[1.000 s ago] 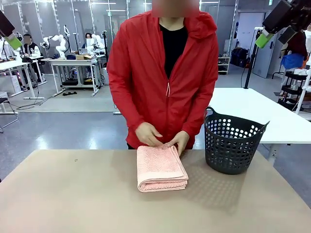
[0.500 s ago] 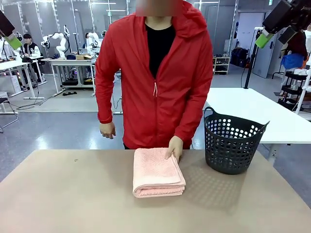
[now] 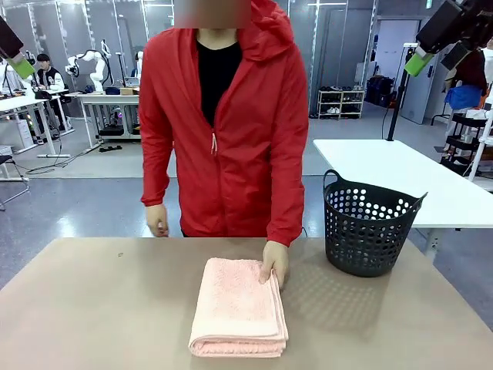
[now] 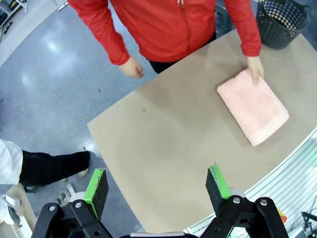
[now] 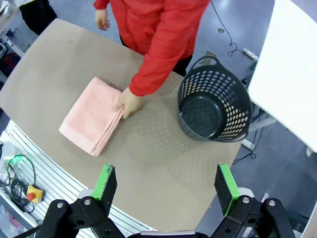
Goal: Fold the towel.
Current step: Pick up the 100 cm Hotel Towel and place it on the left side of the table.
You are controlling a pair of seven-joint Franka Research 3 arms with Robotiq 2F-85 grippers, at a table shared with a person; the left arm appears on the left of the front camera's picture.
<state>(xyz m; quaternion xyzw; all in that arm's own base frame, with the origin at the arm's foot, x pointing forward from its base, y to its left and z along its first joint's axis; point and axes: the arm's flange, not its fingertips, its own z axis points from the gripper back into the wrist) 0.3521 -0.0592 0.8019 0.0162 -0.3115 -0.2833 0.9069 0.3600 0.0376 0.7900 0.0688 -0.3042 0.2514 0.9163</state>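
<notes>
Both arms are raised high above the desk (image 3: 92, 308). The left pincer (image 4: 156, 184) hangs over the near left part of the desk, its two green-padded fingers spread wide with nothing between them. The right pincer (image 5: 166, 188) hangs over the near right part, fingers likewise wide apart and empty. In the front view each shows as a dark finger with a green pad in an upper corner, left (image 3: 17, 58) and right (image 3: 431, 48).

One person in a red jacket (image 3: 223, 131) stands at the far edge of the desk. One hand (image 3: 275, 262) reaches down with the arm nearly straight, fingers resting on the far right corner of the towel (image 3: 239, 307). The other hand (image 3: 157, 220) hangs loose at the person's side, off the desk, touching nothing.

Count: one towel, salmon pink, folded into a thick rectangle of several layers, lying flat near the middle of the desk, its stacked edges showing along the right side and its long side running near to far. One dark perforated basket (image 3: 368, 223) stands upright at the far right of the desk, well apart from the towel, with nothing visible inside.
</notes>
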